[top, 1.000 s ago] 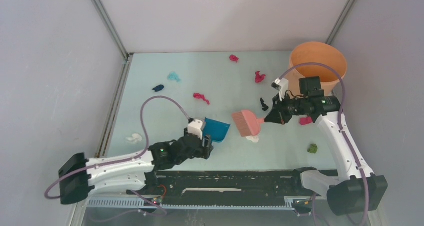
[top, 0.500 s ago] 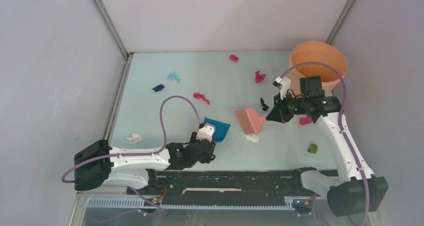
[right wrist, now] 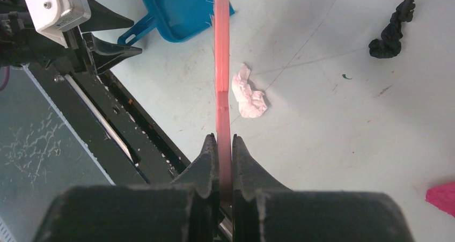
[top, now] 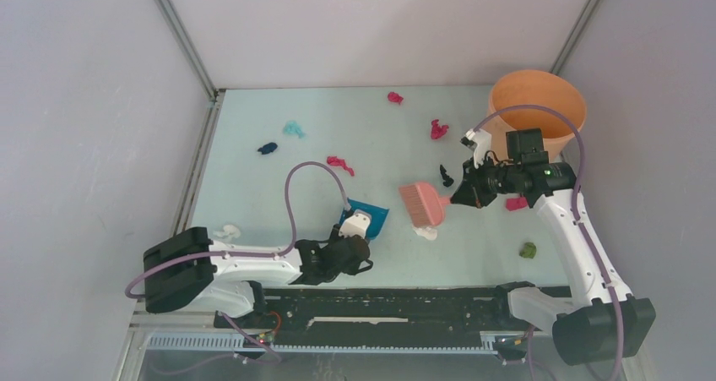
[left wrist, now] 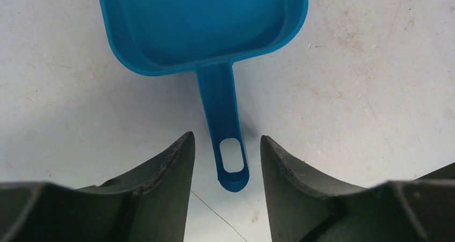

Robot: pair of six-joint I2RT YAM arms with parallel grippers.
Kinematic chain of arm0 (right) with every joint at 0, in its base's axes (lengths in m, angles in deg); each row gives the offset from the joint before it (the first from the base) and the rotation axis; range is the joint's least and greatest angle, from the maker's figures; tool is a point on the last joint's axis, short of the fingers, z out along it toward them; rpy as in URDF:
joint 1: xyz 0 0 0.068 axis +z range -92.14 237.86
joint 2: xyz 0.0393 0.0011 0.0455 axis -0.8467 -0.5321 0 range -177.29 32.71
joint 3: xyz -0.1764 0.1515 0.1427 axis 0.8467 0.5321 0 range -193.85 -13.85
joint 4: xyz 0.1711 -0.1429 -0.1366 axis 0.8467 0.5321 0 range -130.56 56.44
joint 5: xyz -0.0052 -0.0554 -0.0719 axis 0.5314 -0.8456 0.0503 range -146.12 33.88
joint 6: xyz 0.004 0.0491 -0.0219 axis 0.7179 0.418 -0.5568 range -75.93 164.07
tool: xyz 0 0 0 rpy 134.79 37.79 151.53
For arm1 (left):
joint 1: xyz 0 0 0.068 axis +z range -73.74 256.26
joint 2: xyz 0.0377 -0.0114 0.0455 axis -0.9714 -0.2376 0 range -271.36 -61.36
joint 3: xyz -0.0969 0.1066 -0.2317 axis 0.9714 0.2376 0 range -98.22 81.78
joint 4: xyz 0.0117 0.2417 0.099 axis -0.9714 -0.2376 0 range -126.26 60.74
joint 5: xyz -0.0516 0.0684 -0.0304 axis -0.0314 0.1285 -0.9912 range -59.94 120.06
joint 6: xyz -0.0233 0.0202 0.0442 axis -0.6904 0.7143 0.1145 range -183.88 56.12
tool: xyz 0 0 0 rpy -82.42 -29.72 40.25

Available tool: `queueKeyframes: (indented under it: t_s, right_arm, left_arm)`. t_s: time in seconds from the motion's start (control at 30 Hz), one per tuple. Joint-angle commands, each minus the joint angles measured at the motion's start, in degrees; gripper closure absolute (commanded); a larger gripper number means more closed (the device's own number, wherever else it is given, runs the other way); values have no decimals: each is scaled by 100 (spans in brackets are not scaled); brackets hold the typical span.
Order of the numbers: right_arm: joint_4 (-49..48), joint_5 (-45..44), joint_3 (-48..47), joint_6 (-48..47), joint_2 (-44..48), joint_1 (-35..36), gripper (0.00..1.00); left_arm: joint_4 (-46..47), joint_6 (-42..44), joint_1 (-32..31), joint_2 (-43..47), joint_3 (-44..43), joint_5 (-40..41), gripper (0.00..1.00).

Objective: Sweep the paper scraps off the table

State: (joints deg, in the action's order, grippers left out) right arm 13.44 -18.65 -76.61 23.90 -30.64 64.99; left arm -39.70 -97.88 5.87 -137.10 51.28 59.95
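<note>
Here the right hand (right wrist: 223, 141) clamps the brush (right wrist: 221, 49), white scrap (right wrist: 248, 97) seemingly just beside.

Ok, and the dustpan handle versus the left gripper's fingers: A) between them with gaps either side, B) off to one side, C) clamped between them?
A: the dustpan handle lies between the fingers of the left gripper, with bare table showing on both sides.

Plain pale grey panel walls (top: 84, 144) enclose the smooth, pale mint-green rectangular worktop (top: 253, 187) on three sides, meeting at two slanted silver metal corner posts (top: 181, 35). A black slotted metal rail (top: 380, 301) runs along its near edge. Lighting is soft and even.
</note>
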Motion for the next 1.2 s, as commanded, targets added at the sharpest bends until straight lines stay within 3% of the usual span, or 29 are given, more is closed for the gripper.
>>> queueKeyframes:
  t_s: [0.0,0.13,0.4,0.67,0.83,1.03,1.17]
  right_arm:
    - [21,-42,-66,96,164,-17,100]
    - [50,-163,-66,117,187,-19,100]
    - [452,-862,-463,-25,275,-19,100]
    - [1409,-2653,-1151,-657,550,-19,100]
    - [1867,-3984,-1200,-1090,765,-163,100]
    - [2122,-5329,-1128,-1548,1073,-378,100]
    - [1945,-5730,-865,-1808,1201,-616,100]
  left_arm:
    - [191,-2,-27,5,-172,173,48]
    - [413,87,-27,46,-98,101,63]
    - [-19,-2,-36,261,-319,-18,81]
    - [-1162,104,-271,1100,-919,-102,98]
    - [-1508,364,-581,1132,-1359,-581,100]
    - [-1905,706,-864,486,-1876,-1191,100]
    - [-1907,888,-946,113,-2071,-1411,100]
